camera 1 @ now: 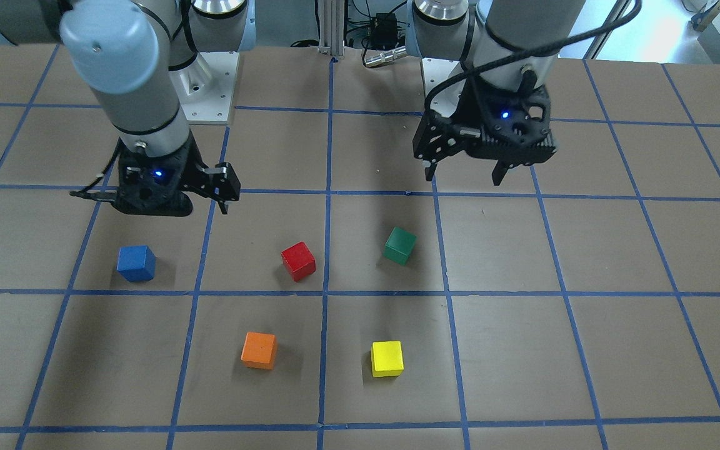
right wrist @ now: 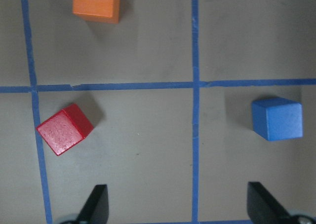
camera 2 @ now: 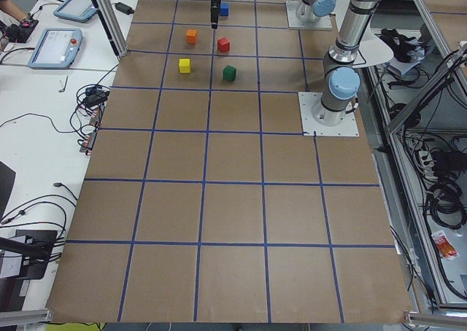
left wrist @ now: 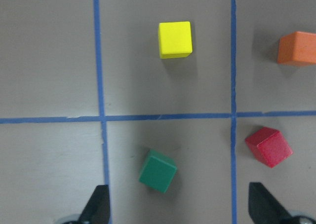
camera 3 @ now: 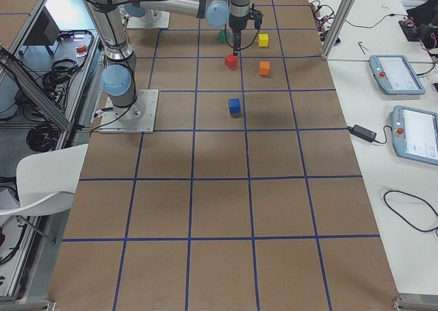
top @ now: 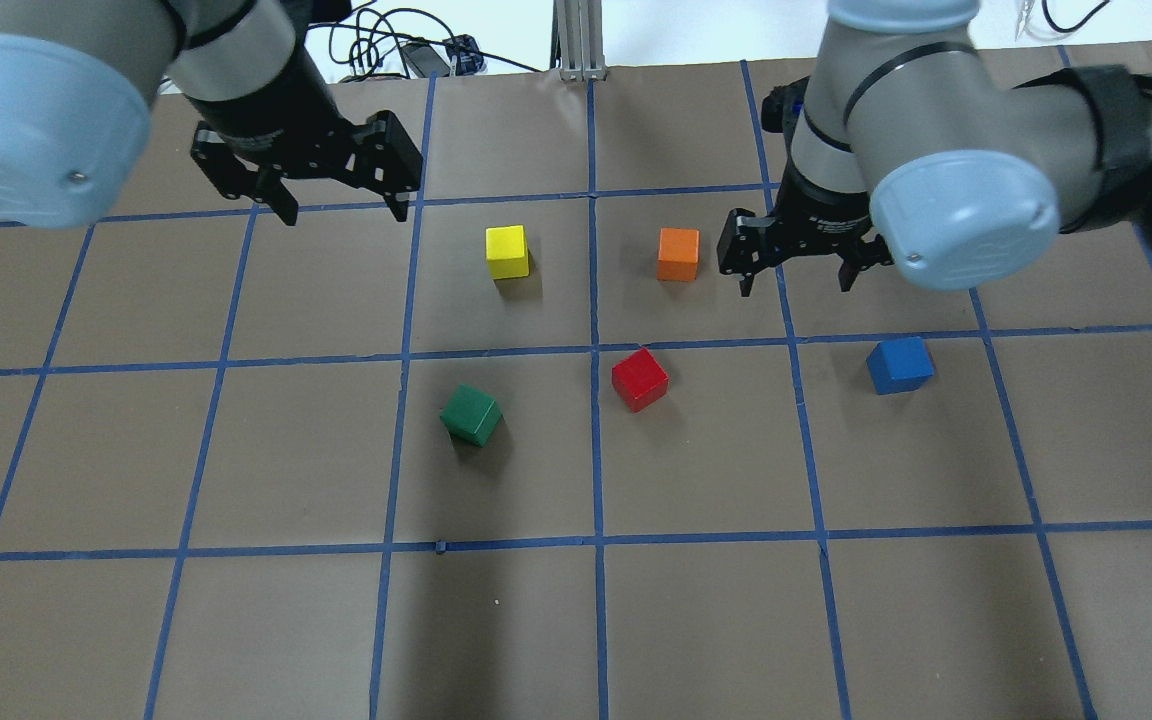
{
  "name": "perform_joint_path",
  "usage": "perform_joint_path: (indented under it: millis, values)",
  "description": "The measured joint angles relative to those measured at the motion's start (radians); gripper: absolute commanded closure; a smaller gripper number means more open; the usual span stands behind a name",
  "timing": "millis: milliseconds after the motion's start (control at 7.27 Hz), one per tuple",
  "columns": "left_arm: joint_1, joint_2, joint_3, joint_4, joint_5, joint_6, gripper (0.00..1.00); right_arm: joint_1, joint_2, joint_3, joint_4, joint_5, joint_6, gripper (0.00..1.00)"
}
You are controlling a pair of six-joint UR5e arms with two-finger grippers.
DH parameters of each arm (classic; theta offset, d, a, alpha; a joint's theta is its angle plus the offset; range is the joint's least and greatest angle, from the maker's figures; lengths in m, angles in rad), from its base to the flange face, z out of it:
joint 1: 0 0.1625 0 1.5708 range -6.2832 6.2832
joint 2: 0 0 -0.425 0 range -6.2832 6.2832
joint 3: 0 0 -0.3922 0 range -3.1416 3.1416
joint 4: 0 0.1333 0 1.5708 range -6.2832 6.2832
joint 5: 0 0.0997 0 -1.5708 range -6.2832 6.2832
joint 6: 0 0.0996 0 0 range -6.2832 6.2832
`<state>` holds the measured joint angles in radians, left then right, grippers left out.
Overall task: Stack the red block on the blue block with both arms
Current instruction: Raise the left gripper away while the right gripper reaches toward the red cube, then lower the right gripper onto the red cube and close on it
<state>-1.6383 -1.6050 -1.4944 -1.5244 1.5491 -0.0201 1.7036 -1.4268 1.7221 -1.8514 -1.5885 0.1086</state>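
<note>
The brown desk (top: 236, 620) lies under both arms. The left gripper (top: 344, 215) and right gripper (top: 796, 286) hover empty, fingers spread apart. The red block (top: 639, 379) sits near the middle, turned askew, and the blue block (top: 900, 364) is well apart on the robot's right. The red block looks light, rigid and matte, so it is best pinched across two opposite flat faces.
</note>
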Motion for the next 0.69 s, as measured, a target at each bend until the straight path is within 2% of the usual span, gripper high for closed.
perform_joint_path:
  millis: [413, 688]
  values:
    - [0.054, 0.017, 0.021, -0.025, 0.007, 0.073, 0.0, 0.08, 0.149, 0.002, -0.157, 0.003, -0.01, 0.0]
    - [0.049, -0.001, 0.019, -0.062, 0.058, 0.069, 0.0, 0.124, 0.21, 0.004, -0.227, 0.003, -0.037, 0.0]
